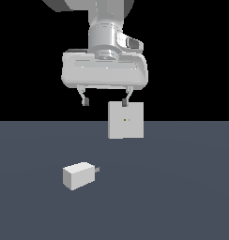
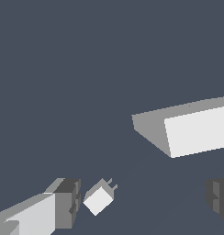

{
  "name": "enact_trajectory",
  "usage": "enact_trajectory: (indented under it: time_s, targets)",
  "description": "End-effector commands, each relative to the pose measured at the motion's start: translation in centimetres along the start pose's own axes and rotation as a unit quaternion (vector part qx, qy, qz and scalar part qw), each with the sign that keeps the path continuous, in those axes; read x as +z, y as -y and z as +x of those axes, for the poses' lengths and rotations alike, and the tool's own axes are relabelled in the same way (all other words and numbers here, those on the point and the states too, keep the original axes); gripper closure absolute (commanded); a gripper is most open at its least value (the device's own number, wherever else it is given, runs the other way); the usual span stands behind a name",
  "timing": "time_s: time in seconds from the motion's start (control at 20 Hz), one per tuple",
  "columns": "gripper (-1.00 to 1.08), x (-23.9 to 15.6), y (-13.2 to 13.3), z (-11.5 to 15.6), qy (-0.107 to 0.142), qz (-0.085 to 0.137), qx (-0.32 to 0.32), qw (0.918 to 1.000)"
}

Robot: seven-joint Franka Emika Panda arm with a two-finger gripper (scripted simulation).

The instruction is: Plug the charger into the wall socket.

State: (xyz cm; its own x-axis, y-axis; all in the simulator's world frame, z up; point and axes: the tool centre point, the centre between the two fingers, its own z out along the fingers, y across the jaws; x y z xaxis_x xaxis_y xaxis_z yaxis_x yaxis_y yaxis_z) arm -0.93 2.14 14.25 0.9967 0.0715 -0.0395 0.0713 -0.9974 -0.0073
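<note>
The robot arm hangs high up, pointing straight down, and its gripper (image 1: 105, 101) has both fingers spread wide, holding nothing.

Floor (image 1: 182, 197) bears charger (image 1: 79, 175); wall socket (image 1: 125, 120) hangs above floor

**Figure: Surroundings of the work scene**

The flat, matte slate-blue floor surface (image 1: 182, 197) fills the lower half of the exterior view and the whole backdrop of the wrist view (image 2: 63, 69). Above the floor's straight far edge lies a featureless black background (image 1: 191, 56). The floor shows uniform colour, without markings or texture.
</note>
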Motion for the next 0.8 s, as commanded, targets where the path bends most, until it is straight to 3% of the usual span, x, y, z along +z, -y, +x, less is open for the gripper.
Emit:
enact_trajectory:
  time_s: [0.0, 0.75]
  targets:
    - [-0.92, 0.0, 0.0, 0.0, 0.000, 0.000, 0.000, 1.0000]
    - [-0.92, 1.4, 0.1, -2.0, -0.009, -0.001, 0.077, 0.9970]
